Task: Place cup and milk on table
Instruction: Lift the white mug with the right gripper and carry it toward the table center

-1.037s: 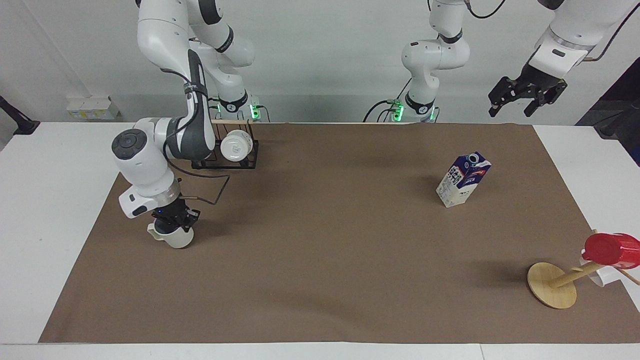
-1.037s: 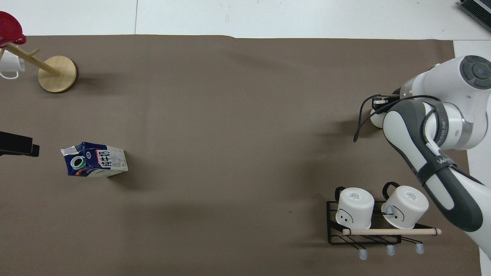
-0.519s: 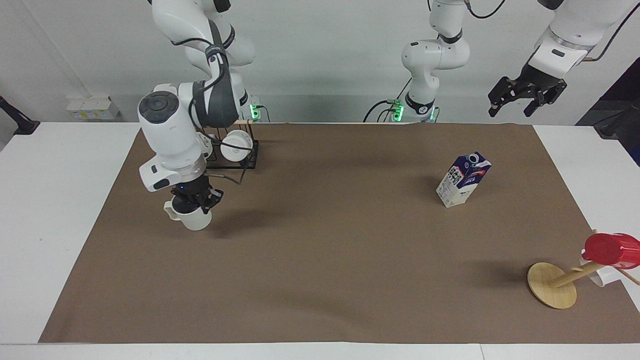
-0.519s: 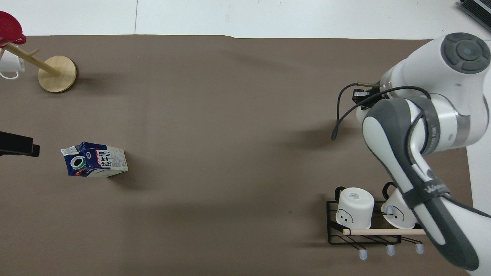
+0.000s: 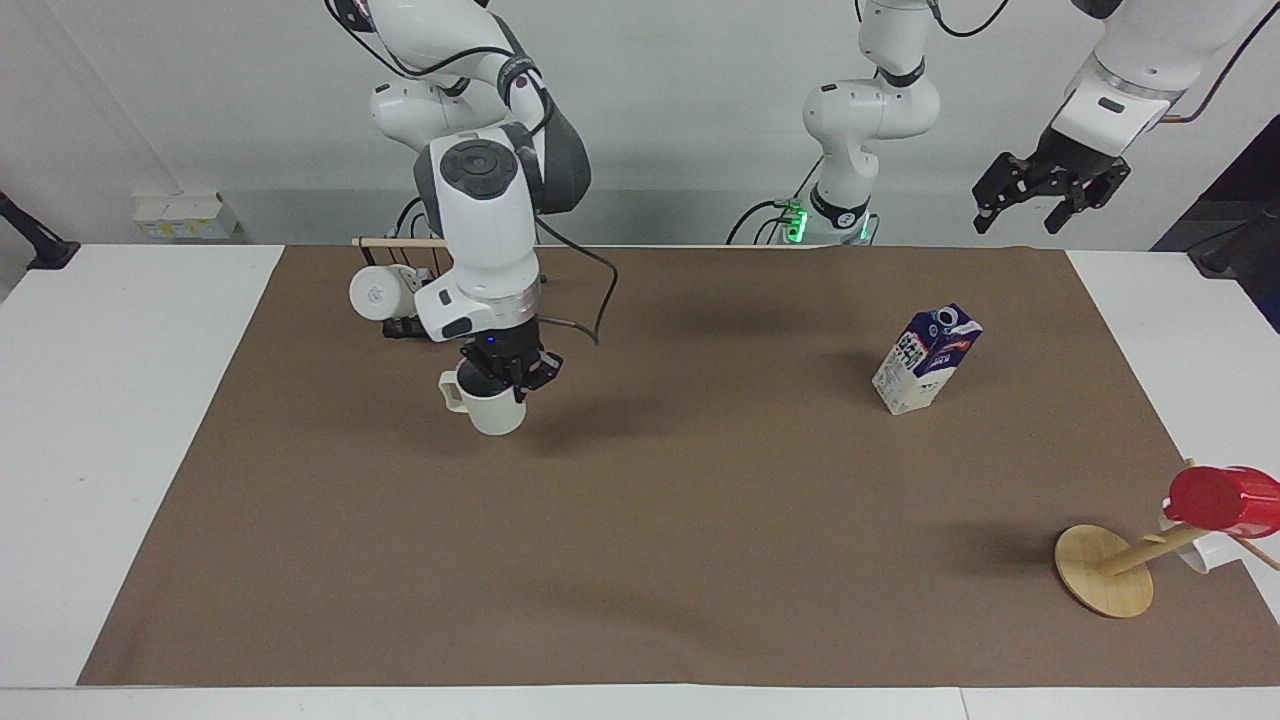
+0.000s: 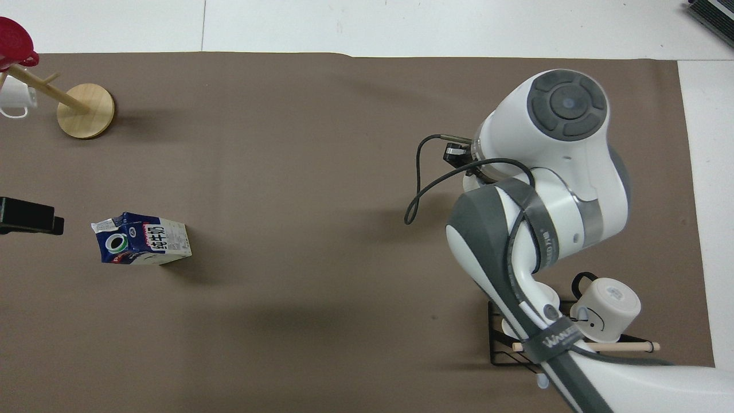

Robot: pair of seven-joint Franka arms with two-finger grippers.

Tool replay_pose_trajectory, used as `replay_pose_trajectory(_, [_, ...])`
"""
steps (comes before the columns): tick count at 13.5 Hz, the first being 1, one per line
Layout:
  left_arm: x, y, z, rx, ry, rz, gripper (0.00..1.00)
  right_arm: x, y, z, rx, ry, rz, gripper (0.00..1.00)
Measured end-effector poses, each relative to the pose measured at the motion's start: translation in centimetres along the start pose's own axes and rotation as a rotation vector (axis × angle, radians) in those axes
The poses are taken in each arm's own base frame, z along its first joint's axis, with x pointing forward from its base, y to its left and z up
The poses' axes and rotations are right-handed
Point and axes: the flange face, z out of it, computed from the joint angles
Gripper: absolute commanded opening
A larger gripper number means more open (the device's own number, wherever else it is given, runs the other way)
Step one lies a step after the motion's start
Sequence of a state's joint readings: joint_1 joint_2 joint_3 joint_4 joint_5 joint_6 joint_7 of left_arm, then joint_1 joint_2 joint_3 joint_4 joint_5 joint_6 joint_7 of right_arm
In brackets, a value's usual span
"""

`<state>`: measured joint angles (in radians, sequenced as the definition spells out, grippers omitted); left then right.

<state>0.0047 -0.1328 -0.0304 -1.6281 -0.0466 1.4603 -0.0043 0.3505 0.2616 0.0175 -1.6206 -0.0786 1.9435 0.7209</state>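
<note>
My right gripper is shut on the rim of the cream-white cup and holds it upright a little above the brown sheet of the table, beside the mug rack. In the overhead view the right arm's wrist hides the cup and the gripper. The milk stands upright on the sheet toward the left arm's end and also shows in the overhead view. My left gripper is open and empty, raised over that end of the table, where it waits.
A black wire rack with pure-white mugs stands close to the right arm's base. A wooden mug tree with a red cup stands at the left arm's end, farther from the robots than the milk.
My right arm has lifted the cup off the sheet and carried it from the right arm's end toward the middle of the table. The milk and the left gripper have stayed put.
</note>
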Motion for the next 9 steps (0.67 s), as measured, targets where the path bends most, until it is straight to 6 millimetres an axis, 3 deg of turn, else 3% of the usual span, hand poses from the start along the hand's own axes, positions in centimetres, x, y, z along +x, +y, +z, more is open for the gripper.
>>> replay_pose_trajectory(5, [0.0, -0.5, 0.0, -0.002, 0.0, -0.01, 1.0, -2.5, -3.8, -1.9, 0.036, 0.003, 0.04, 0.0])
replay_pose_trajectory(7, [0.0, -0.5, 0.0, -0.002, 0.0, -0.01, 1.0, -2.9, -5.1, -1.6, 0.048, -0.009, 0.049, 0.0])
replay_pose_trajectory(9, [0.0, -0.5, 0.0, -0.001, 0.0, -0.008, 1.0, -4.2, -8.2, -0.3, 0.052, -0.015, 0.077, 0.0])
